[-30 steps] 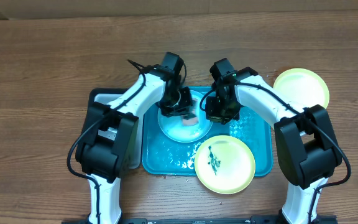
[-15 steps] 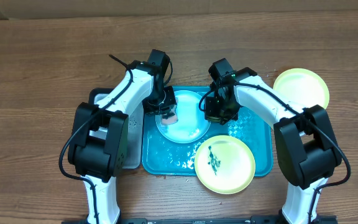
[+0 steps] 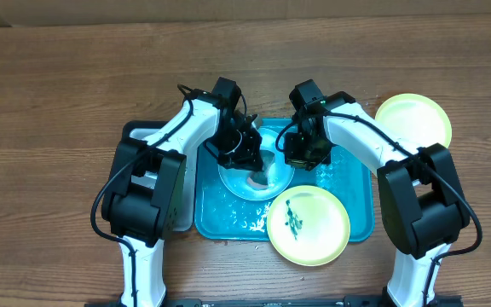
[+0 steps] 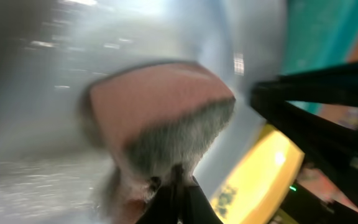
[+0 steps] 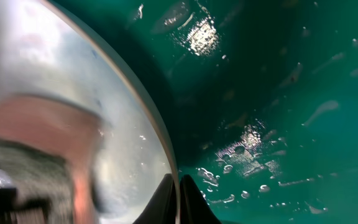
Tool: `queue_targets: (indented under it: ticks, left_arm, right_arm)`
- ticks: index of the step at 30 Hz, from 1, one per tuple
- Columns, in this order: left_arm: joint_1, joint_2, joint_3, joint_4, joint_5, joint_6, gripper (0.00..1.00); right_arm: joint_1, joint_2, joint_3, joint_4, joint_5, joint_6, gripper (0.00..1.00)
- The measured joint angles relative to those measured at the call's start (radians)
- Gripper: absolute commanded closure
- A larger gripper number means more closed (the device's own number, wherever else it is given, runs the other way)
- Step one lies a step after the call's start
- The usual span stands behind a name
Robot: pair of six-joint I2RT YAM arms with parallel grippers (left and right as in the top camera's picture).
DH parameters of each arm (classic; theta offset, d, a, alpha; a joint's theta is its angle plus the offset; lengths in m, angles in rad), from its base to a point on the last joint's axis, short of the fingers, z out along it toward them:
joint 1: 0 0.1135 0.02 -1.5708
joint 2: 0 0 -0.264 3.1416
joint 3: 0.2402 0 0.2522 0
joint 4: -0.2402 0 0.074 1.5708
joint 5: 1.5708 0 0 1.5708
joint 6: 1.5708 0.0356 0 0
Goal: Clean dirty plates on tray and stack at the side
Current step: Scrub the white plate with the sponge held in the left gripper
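Observation:
The light blue plate lies wet on the turquoise tray. My left gripper is shut on a pink sponge with a grey scouring side and presses it on the plate. In the left wrist view the sponge fills the middle, above the gripper. My right gripper is shut on the plate's right rim; its wrist view shows the gripper pinching the plate. A yellow-green plate with a dark green smear lies on the tray's front right. Another yellow-green plate lies on the table at the right.
A grey tray with a black rim lies left of the turquoise tray, partly under my left arm. The turquoise tray's floor is wet with droplets. Bare wooden table surrounds the trays.
My left gripper swept the sponge to the plate's left edge, then back to its right half. My right gripper stayed on the rim. The yellow-green plates have not moved.

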Motion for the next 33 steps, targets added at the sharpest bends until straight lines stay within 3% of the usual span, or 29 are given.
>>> queue_targets:
  ticks: [6, 12, 27, 33]
  left_arm:
    - [0.007, 0.0, 0.0, 0.09, 0.151, 0.011, 0.96]
    - [0.008, 0.0, 0.0, 0.184, 0.186, -0.07, 0.96]
    - [-0.039, 0.0, -0.002, 0.241, 0.058, -0.217, 0.96]
    - [-0.059, 0.0, -0.021, 0.151, -0.073, -0.256, 0.96]
  right_arm:
    - [0.0, 0.0, 0.0, 0.006, -0.002, 0.0, 0.96]
    - [0.002, 0.0, 0.0, 0.006, -0.003, 0.0, 0.96]
    - [0.003, 0.0, 0.0, 0.007, -0.002, 0.0, 0.96]
    - [0.003, 0.0, 0.0, 0.006, -0.005, 0.0, 0.96]
